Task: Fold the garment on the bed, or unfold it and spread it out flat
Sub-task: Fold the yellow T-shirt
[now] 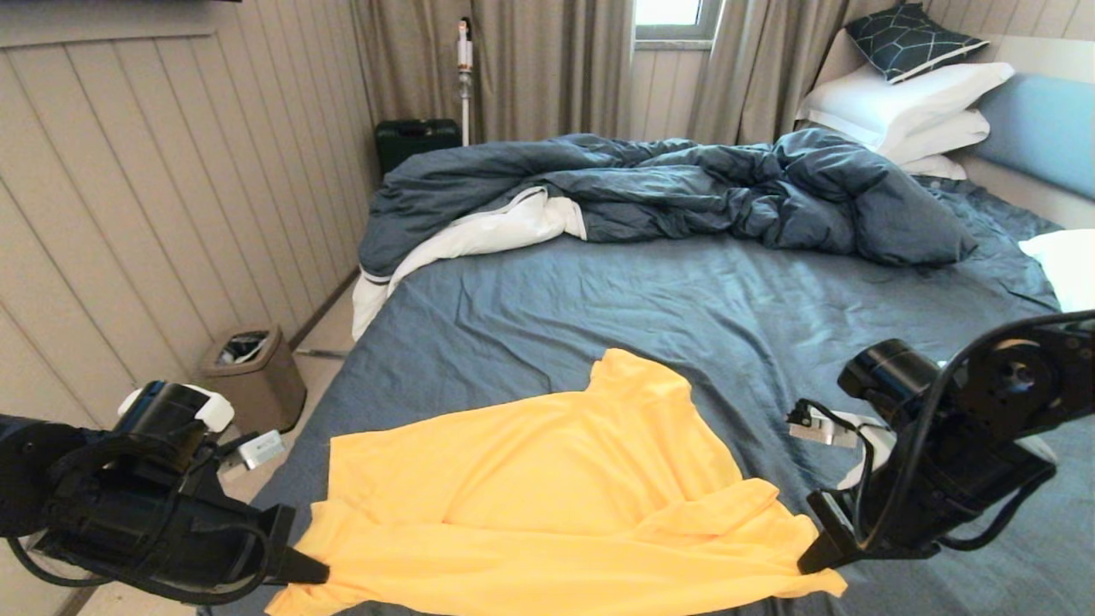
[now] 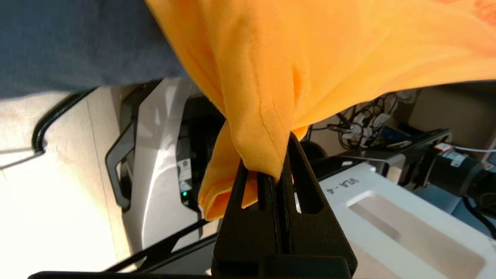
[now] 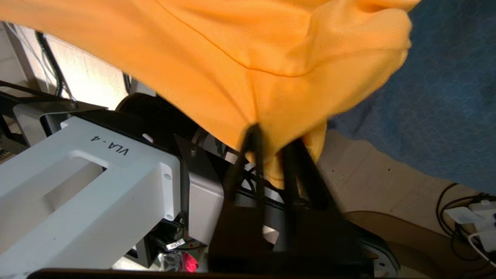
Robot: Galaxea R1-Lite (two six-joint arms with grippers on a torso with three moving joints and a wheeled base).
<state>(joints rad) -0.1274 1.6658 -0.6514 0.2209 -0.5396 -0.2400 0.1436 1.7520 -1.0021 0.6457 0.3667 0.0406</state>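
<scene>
The yellow-orange garment lies spread on the near part of the bed, collar end to the right and hem to the left. My left gripper is at the hem's near corner, past the mattress edge. In the left wrist view the left gripper is shut on a bunched fold of the garment. My right gripper is at the near sleeve. In the right wrist view the right gripper has its fingers apart, and a fold of the garment hangs between them.
A rumpled dark blue duvet with white lining lies across the far half of the bed. White pillows are stacked at the headboard on the right. A small bin stands by the left wall. My own white base is below the garment's near edge.
</scene>
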